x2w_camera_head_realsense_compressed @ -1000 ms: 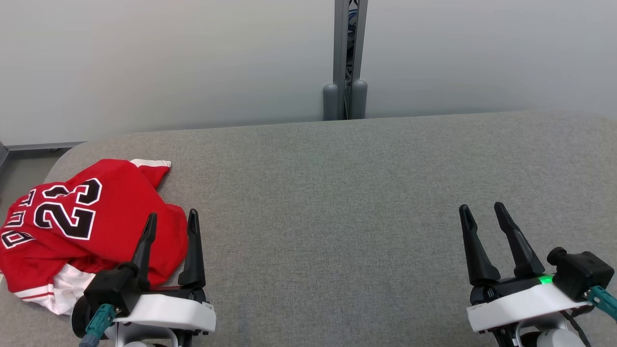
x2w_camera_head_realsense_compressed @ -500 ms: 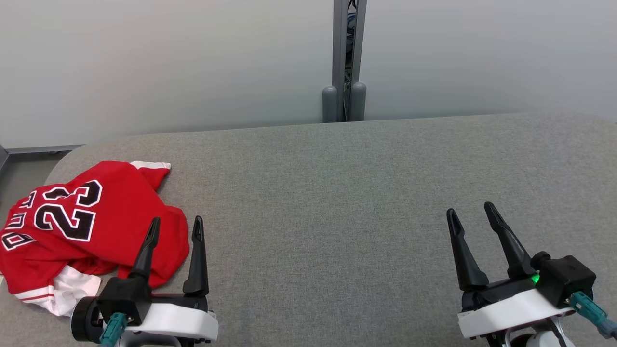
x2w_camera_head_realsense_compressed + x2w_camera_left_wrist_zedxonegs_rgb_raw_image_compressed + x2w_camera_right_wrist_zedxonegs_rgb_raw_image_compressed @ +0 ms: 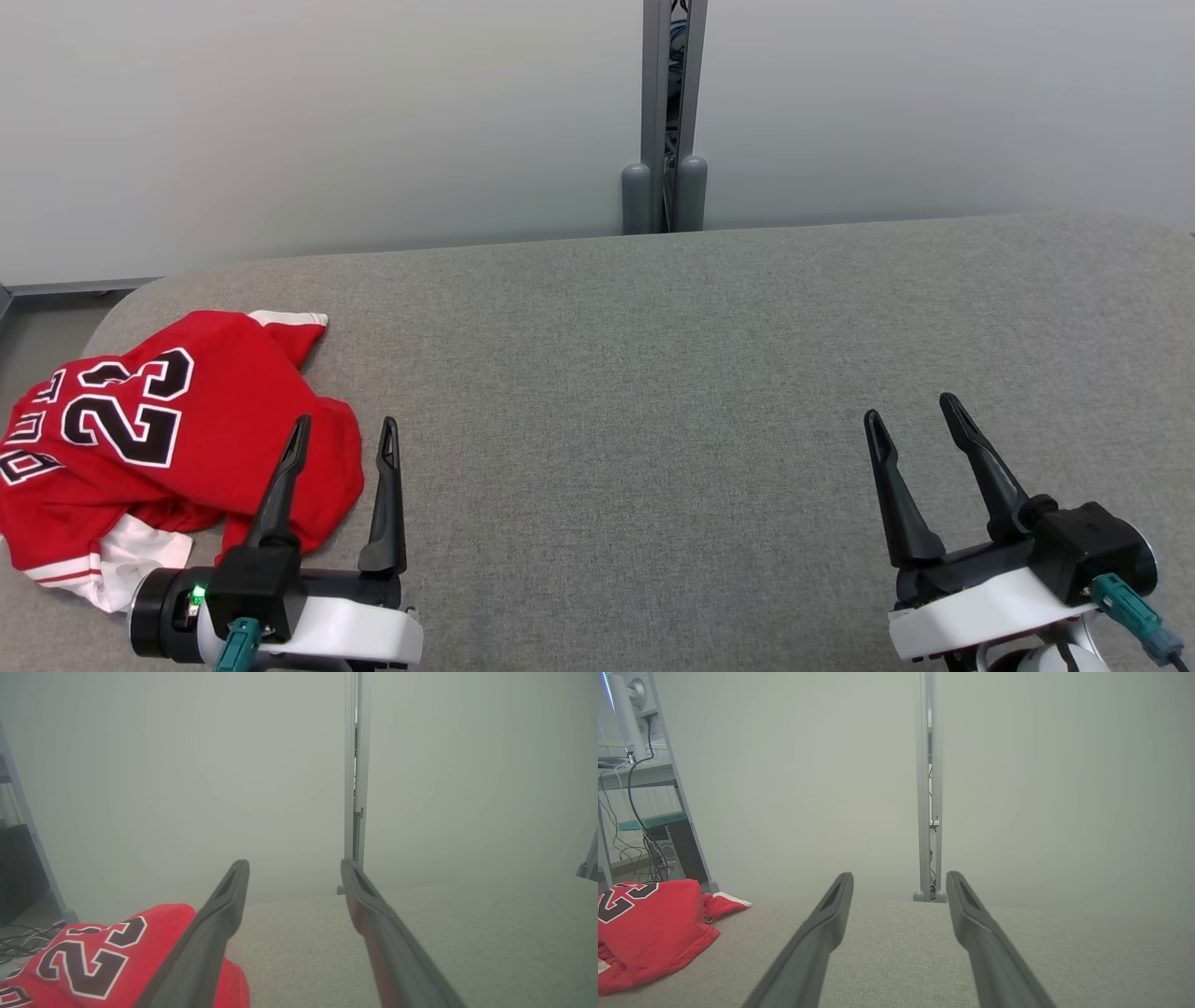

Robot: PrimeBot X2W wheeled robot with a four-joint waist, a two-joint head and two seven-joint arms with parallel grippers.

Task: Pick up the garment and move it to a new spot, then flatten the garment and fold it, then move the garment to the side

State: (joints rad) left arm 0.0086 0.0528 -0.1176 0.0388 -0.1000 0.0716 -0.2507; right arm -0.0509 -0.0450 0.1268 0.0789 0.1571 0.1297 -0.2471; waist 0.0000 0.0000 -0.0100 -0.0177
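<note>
The left gripper point(image 3: 344, 422) is wide open and holds nothing. Its two long dark fingers point away from the robot over the grey table point(image 3: 653, 373).

The garment point(image 3: 140, 439) lies in a bunched-up heap on the table, just to the left of these open jaws. It is red, with a big black 23 that has a white edge. A white band with thin red stripes shows on the side close to the robot. A small white-edged flap sticks out on the far side. From the head, the left finger of the left jaws crosses in front of the garment's right edge. I cannot tell if that finger touches the cloth. The space between the two fingers shows the garment's red edge and a strip of bare grey table, and the right finger is beside the cloth, not over it. From the left wrist, the garment sits low, to the left of the left finger and partly behind it.

The right gripper point(image 3: 910, 407) is wide open too, and it is empty. Bare table lies between its fingers and in front of them. The garment is well apart from these jaws, far off to their left.

Past the table stands a pale wall with a thin grey post point(image 3: 665, 112). From the right wrist, the post stands straight ahead, between the two fingers.
</note>
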